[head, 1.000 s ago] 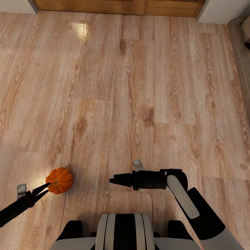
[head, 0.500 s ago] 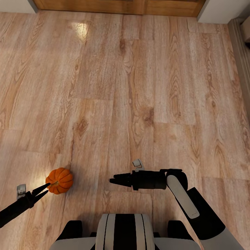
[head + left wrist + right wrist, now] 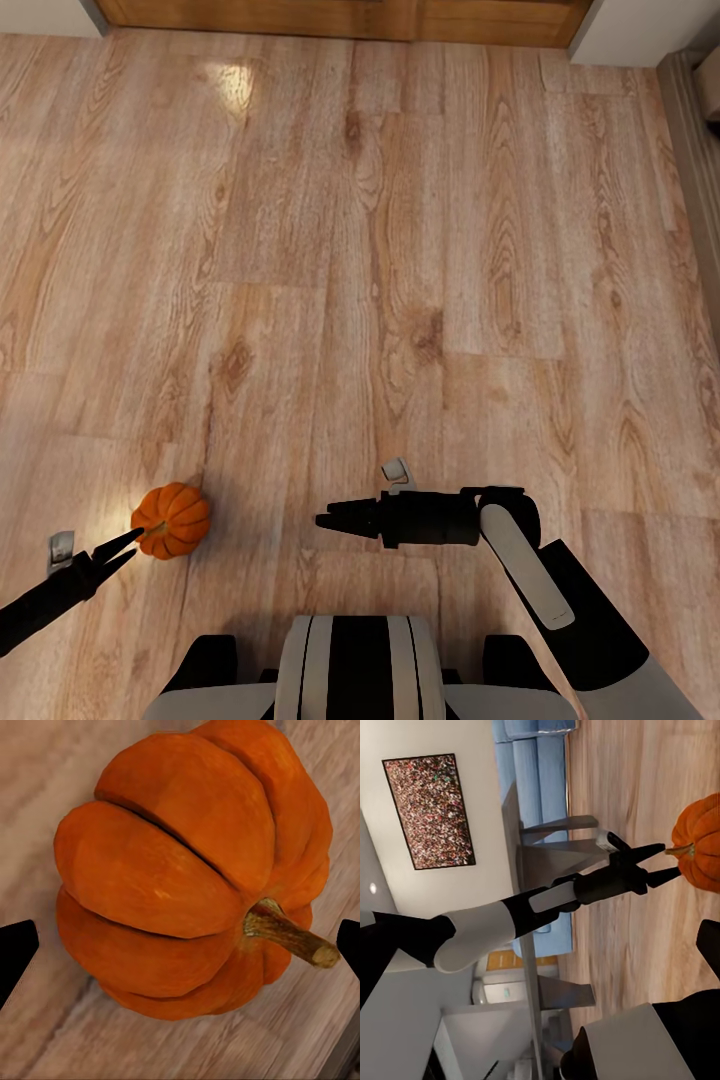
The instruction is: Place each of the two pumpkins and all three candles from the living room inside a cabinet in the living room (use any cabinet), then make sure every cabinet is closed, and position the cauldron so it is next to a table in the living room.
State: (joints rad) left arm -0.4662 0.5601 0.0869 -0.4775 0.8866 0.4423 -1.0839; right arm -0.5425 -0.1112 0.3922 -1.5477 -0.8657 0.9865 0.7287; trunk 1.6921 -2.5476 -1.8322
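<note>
A bright-orange ribbed pumpkin (image 3: 172, 519) with a short brown stem sits on the wood floor at the lower left of the head view. My left gripper (image 3: 128, 548) is open, and its fingertips reach the pumpkin's near side. In the left wrist view the pumpkin (image 3: 187, 870) looms close, with a dark fingertip (image 3: 15, 952) at each side edge. My right gripper (image 3: 322, 520) hovers over bare floor to the pumpkin's right and holds nothing. The right wrist view looks sideways at the left gripper (image 3: 664, 864) and the pumpkin (image 3: 701, 844). A grey table (image 3: 526, 945) with slanted legs stands edge-on behind them.
A brown wooden front (image 3: 340, 18) runs along the far edge of the floor between white walls. A grey strip (image 3: 690, 150) borders the right side. A blue sofa (image 3: 536, 765) and a wall picture (image 3: 431, 810) lie beyond the table. Wide plank floor stretches ahead.
My left gripper has stayed almost where it was, at the pumpkin's near side. The pumpkin and the right arm have stayed put.
</note>
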